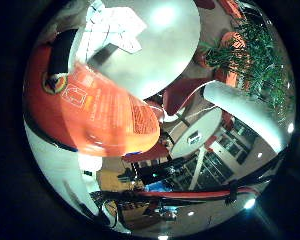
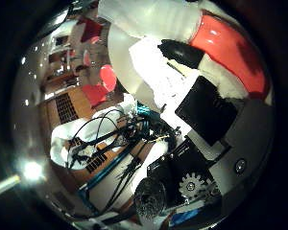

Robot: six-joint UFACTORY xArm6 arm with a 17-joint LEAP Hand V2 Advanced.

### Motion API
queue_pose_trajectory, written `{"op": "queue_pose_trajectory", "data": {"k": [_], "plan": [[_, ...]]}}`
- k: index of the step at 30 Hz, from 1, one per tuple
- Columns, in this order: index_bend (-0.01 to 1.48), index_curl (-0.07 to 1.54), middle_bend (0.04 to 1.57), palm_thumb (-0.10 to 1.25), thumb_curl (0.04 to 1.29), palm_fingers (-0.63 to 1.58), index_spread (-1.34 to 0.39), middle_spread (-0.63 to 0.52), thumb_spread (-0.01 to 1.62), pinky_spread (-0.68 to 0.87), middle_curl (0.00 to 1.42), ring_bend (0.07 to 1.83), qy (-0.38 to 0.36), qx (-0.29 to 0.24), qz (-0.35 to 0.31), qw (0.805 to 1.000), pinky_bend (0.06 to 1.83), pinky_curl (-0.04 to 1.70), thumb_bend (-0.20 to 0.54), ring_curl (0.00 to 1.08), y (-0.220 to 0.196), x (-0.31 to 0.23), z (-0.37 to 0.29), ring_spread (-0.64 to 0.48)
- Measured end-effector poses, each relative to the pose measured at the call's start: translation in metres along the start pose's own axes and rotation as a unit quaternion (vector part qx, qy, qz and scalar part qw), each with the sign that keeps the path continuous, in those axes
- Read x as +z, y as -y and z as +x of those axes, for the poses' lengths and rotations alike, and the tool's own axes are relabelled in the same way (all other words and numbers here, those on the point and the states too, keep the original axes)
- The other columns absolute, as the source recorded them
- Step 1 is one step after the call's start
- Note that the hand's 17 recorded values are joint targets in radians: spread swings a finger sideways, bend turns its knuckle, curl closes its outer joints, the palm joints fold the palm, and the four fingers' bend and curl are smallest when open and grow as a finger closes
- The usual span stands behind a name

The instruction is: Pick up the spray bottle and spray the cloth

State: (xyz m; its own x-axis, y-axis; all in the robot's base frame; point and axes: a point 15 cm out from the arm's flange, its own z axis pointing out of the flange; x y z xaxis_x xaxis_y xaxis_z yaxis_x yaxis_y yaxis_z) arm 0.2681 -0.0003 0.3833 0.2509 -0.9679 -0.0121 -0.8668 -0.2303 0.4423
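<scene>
Close against the palm, the orange-labelled white plastic spray bottle (image 1: 97,117) sits clasped in the white-and-black robot hand (image 2: 201,110), its fingers curled round it above the round white table (image 1: 150,45); aiming the nozzle at the white cloth appears next.

Ceiling lamps throw hard glare off the round white table (image 1: 155,45) and the red spray bottle (image 1: 90,110), while both palm views bend sharply toward black, shadowed rims and the room beyond stays dim and soft.
</scene>
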Motion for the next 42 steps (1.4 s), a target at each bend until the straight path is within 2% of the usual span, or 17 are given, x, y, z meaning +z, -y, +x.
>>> {"op": "queue_pose_trajectory", "data": {"k": [4, 10, 27, 32, 36, 42], "plan": [[1.18, 0.68, 1.38, 1.01, 0.71, 1.19, -0.19, -0.09, 1.06, -0.2, 0.61, 1.48, -0.034, 0.012, -0.034, 0.999, 1.03, 1.27, -0.013, 0.59, 0.014, 0.011, 0.005, -0.16], [1.18, 0.68, 1.37, 1.0, 0.71, 1.2, -0.19, -0.09, 1.07, -0.21, 0.61, 1.48, -0.047, 0.026, -0.068, 0.996, 1.03, 1.28, -0.012, 0.6, 0.029, 0.025, 0.005, -0.17], [1.17, 0.68, 1.37, 0.99, 0.72, 1.2, -0.19, -0.09, 1.09, -0.22, 0.61, 1.47, -0.059, 0.019, -0.061, 0.996, 1.03, 1.29, -0.011, 0.6, 0.037, 0.024, 0.004, -0.17], [1.17, 0.68, 1.37, 1.0, 0.72, 1.2, -0.19, -0.09, 1.1, -0.22, 0.61, 1.47, -0.033, 0.005, -0.035, 0.999, 1.03, 1.29, -0.011, 0.6, 0.036, 0.014, -0.013, -0.17], [1.17, 0.68, 1.37, 1.01, 0.72, 1.2, -0.19, -0.09, 1.09, -0.22, 0.6, 1.47, 0.022, -0.034, 0.024, 0.999, 1.03, 1.29, -0.01, 0.6, 0.038, -0.009, -0.053, -0.17], [1.17, 0.68, 1.37, 1.02, 0.73, 1.2, -0.19, -0.09, 1.07, -0.22, 0.6, 1.47, 0.102, -0.106, 0.113, 0.983, 1.03, 1.29, -0.012, 0.6, 0.033, -0.061, -0.127, -0.17]]}}
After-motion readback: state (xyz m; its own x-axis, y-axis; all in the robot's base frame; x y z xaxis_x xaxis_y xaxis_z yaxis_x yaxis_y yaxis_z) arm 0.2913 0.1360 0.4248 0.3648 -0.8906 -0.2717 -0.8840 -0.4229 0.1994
